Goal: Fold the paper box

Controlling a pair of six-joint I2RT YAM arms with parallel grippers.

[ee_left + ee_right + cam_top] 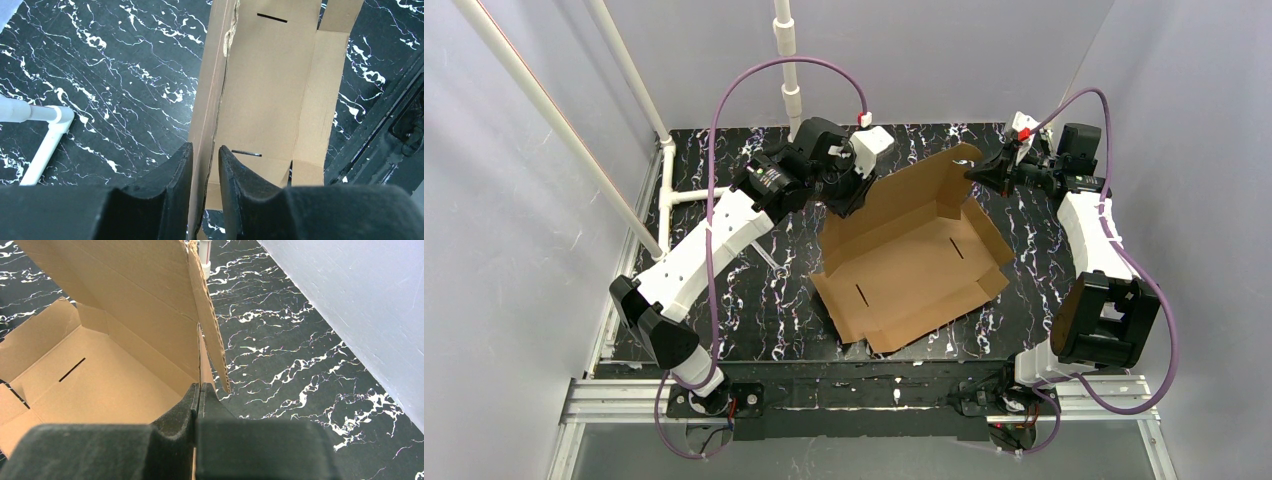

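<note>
Top external view showed you the paper box (914,255) lying mid-tabletop (754,300), nearer the far right corner, and only partly folded. The base lay flat, the side walls were half raised and the lid panel was tilted up at the far side. Your left gripper (205,162) was part open astride the edge of the lid panel. Your right gripper (198,390) was clenched on a thin flap beside the lid. By my judgement, the walls were not yet locked and the lid not closed.
</note>
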